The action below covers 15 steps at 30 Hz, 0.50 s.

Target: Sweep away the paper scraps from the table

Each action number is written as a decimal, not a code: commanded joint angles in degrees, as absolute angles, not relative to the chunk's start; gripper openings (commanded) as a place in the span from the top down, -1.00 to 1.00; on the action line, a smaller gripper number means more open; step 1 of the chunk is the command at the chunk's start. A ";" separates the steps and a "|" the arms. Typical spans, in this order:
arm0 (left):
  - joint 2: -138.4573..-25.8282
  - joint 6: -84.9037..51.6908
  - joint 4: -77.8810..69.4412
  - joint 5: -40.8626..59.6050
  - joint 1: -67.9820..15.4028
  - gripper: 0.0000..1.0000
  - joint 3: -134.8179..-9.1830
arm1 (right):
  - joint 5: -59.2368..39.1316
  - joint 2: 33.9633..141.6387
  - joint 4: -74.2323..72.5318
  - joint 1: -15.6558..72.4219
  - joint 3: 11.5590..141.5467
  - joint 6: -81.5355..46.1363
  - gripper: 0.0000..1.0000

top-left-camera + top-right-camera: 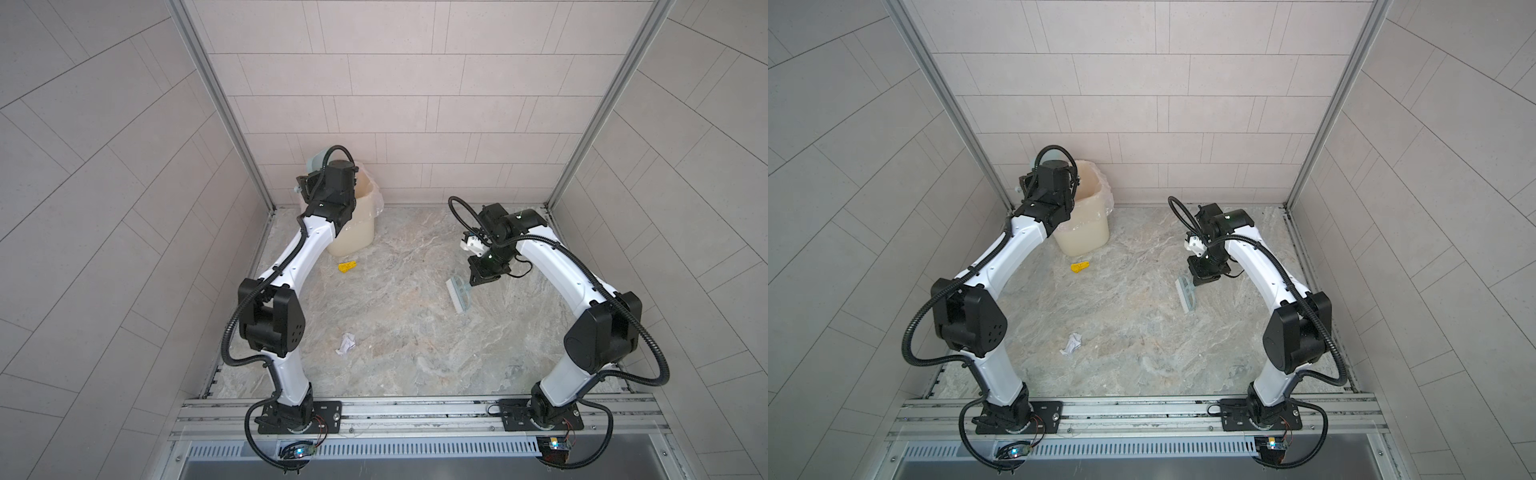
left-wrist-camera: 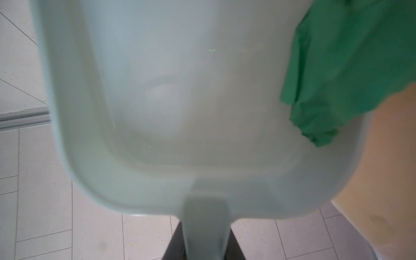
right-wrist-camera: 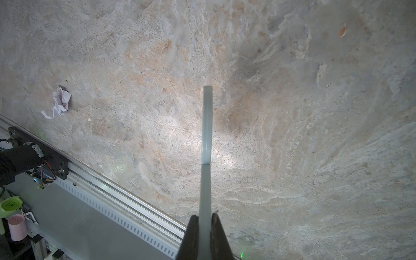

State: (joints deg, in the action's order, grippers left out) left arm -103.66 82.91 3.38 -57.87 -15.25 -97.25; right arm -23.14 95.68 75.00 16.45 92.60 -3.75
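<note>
On the bench [image 1: 415,332], two paper scraps lie loose. The yellow scrap [image 1: 347,266] is just in front of the beige bin [image 1: 353,241]. The white scrap [image 1: 345,344], scribbled with dark marks, lies nearer the front rail, beside the left arm's elbow. A green scrap [image 2: 337,67] rests inside the pale blue dustpan [image 2: 180,112], at the side next to the bin's wall.

My left fingers [image 2: 174,247] are clamped on the dustpan handle and hold the pan up at the bin's rim in the far left corner. I judge it is raised there so the green scrap can slide out into the bin.

My right fingers [image 3: 193,236] are pressed together on the thin handle of the hand brush [image 1: 458,293]. The brush hangs on the right side of the bench with its bristle end down. I cannot tell whether the bristles touch the surface. I read it as parked clear while the pan empties.

Both loose scraps are well apart from the brush. The yellow one is near the left fingers but below them; the white one is far from either hand.
</note>
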 commanded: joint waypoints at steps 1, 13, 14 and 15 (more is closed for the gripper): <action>-101.80 96.36 -11.97 -56.63 -15.75 1.00 -94.31 | -23.55 93.60 75.78 16.61 92.58 -3.93 1.00; -100.07 96.87 -13.10 -55.09 -15.78 1.00 -92.81 | -23.71 93.43 75.64 17.41 92.61 -4.33 1.00; -99.93 95.81 -12.30 -55.32 -15.80 1.00 -92.88 | -23.74 93.43 75.44 17.53 92.48 -4.54 1.00; -99.75 94.32 -11.07 -55.64 -15.80 1.00 -93.06 | -24.05 93.50 75.12 17.73 92.18 -4.72 1.00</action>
State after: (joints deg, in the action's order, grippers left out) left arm -102.56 95.59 -11.25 -55.48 -15.55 -92.49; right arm -23.33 95.68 74.87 17.12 92.60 -4.10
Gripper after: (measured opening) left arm 0.208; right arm 0.116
